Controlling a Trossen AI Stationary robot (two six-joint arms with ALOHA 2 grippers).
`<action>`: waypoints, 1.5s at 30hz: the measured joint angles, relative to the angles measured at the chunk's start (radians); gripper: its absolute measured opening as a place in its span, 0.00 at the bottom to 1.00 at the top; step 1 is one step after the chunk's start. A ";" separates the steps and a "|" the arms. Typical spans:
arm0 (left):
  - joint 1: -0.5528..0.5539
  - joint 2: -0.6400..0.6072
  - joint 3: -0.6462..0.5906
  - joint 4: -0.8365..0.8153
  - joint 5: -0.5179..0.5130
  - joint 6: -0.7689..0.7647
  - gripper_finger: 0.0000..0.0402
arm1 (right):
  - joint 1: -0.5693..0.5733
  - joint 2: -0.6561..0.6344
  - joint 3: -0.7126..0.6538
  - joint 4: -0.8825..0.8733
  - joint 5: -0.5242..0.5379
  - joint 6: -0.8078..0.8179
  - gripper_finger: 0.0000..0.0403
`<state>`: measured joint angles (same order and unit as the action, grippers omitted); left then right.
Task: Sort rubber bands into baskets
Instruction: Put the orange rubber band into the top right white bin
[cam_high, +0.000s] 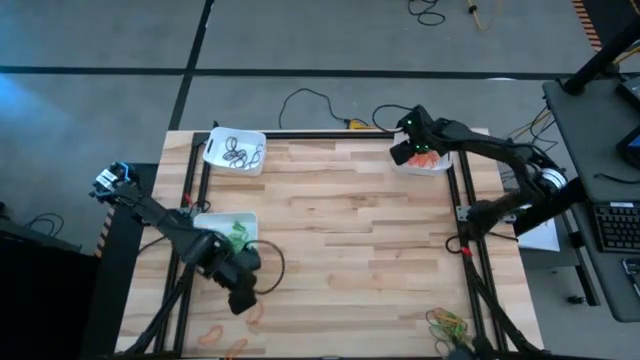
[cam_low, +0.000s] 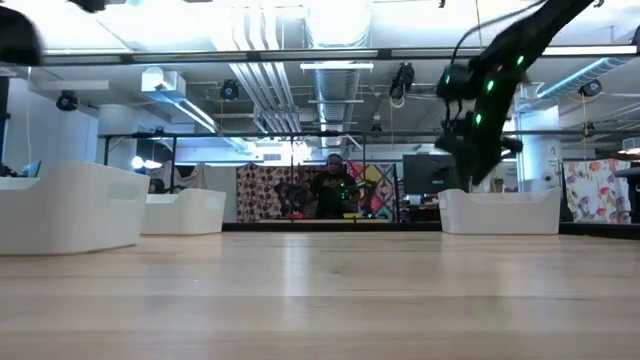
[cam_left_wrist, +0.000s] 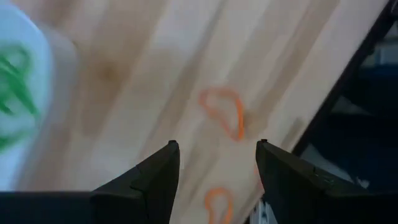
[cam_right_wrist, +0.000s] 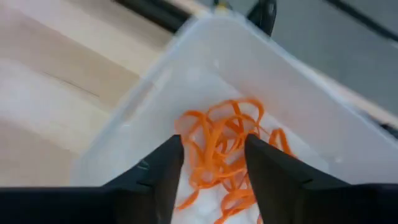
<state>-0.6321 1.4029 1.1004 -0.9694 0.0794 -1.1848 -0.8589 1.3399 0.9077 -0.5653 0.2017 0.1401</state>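
We see the left gripper (cam_left_wrist: 214, 163), fingers apart and empty, nearest an orange rubber band (cam_left_wrist: 222, 111) lying just ahead on the table's near edge, while the right gripper (cam_right_wrist: 211, 155) hangs parted over the orange-band basket (cam_right_wrist: 292, 93).

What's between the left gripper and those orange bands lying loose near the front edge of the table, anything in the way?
Nothing visible. The left gripper hangs open over bare wood, and one orange rubber band lies flat just ahead of its fingers, another orange band between them. The basket of green bands sits off to one side, clear of that path.
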 joint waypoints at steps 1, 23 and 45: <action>-0.021 0.011 -0.001 0.000 0.014 -0.024 0.49 | 0.012 -0.035 0.000 -0.006 0.000 0.003 0.45; -0.186 0.318 -0.129 0.327 -0.093 -0.168 0.35 | 0.638 -0.571 0.001 0.155 -0.027 0.096 0.51; -0.053 0.360 -0.134 0.572 -0.146 -0.167 0.00 | 0.658 -0.571 0.082 0.149 -0.026 0.014 0.51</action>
<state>-0.6853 1.7625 0.9665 -0.3971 -0.0664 -1.3518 -0.2005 0.7689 0.9894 -0.4160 0.1753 0.1546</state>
